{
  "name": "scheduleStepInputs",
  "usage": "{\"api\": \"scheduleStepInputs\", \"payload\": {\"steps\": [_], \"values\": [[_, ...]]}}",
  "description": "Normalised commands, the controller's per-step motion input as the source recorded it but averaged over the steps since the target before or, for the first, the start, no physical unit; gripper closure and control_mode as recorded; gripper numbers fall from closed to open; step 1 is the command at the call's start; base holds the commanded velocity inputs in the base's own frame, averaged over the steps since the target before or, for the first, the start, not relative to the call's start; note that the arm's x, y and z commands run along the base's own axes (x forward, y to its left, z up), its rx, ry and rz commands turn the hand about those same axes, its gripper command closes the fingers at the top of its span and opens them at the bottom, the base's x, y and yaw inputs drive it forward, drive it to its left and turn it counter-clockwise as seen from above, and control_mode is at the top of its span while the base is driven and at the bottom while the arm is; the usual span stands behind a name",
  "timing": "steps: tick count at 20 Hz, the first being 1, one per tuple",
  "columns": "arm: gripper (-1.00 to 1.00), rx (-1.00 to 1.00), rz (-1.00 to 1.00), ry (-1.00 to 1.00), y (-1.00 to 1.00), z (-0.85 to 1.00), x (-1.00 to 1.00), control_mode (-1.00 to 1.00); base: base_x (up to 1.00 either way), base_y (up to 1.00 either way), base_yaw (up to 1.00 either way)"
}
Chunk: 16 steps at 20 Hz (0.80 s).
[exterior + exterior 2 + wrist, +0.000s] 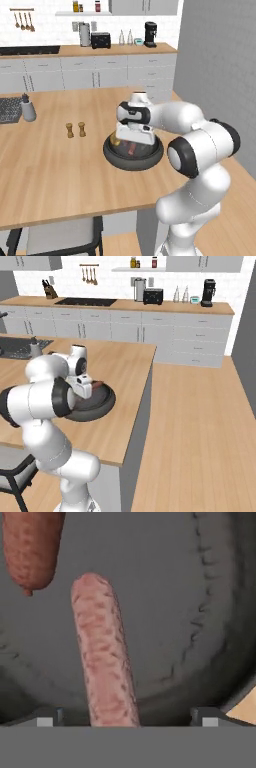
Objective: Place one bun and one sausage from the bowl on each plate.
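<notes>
The wide dark bowl [111, 154] [103, 403] [180, 582] sits on the wooden island counter near its right edge. My gripper [131, 145] [88, 391] [126, 718] points down into it, jaws open wide. A pale pink sausage [102, 657] lies lengthwise on the bowl floor, reaching between the two fingertips [47, 717] without either touching it. A second, redder sausage [31, 549] lies further off at the upper left of the hand view. A reddish sausage [131, 149] peeks out under the hand. A golden-brown bun shows beside the hand in the bowl. The plates are out of view.
Two small wooden shakers [75, 130] stand left of the bowl. A grey bottle [28, 109] and a dark sink [9, 110] are at the far left. The island's right edge [145, 386] drops to the floor. A chair [60, 237] sits below the front edge.
</notes>
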Motion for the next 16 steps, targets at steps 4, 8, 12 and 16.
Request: {"api": "scheduleStepInputs", "payload": {"steps": [4, 8, 12, 16], "values": [[-1.00, 0.00, -0.05, -0.07, 0.12, -0.52, 0.51, -1.00, 0.00, 0.00, 0.00], [-1.00, -0.01, -0.03, -0.14, 0.01, -0.64, 0.01, -1.00, 0.00, 0.00, 0.00], [1.00, 0.00, -0.03, -0.19, 0.00, -0.34, -0.13, -1.00, 0.00, 0.00, 0.00], [1.00, 0.00, -0.04, -0.26, -0.18, 0.10, -0.29, -1.00, 0.00, 0.00, 0.00]]}}
